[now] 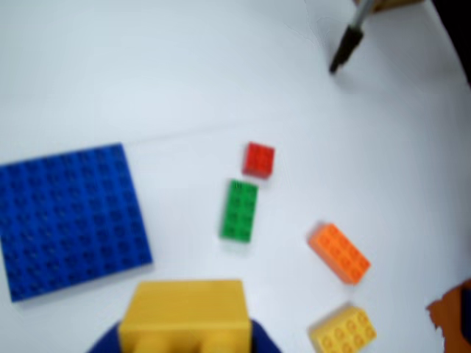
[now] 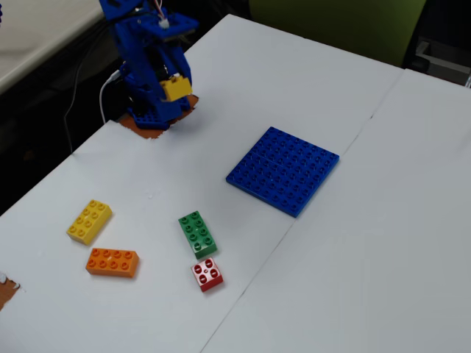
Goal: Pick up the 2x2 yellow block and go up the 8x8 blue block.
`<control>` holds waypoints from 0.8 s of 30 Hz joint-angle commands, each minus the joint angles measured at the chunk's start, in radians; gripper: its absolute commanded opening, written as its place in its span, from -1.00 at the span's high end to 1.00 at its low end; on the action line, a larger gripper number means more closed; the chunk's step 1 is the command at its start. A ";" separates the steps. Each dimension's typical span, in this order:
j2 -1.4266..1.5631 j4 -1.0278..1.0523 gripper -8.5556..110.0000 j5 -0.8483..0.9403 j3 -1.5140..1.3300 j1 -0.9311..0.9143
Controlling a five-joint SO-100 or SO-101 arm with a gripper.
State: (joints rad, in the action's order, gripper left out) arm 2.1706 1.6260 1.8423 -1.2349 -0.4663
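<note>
2x2 yellow block point(image 2: 176, 88) sitting clamped in your fingers point(image 1: 185, 323), lifted clear off surface point(image 2: 353, 243) near arm base. 8x8 blue block point(image 2: 284, 169) lying flat, well apart, toward right in fixed view; upper left of fingers in wrist view. You're needing carry across, above baseplate.

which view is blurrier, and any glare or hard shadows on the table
The wrist view is softer: the 2x2 yellow block held in the jaws looms large and unfocused, and studs on the 8x8 blue block smear. The fixed view is sharp; lighting is even, shadows faint, no real glare in either.
</note>
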 commanded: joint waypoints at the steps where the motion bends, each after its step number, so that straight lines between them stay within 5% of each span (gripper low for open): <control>1: -0.015 -0.084 0.86 -0.192 0.184 0.189; 10: -0.416 -0.072 0.86 -0.368 0.632 0.465; 24: -0.784 0.123 0.86 -0.138 0.609 0.463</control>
State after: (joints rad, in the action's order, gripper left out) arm 1.3898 1.7395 1.6690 -0.6105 0.0399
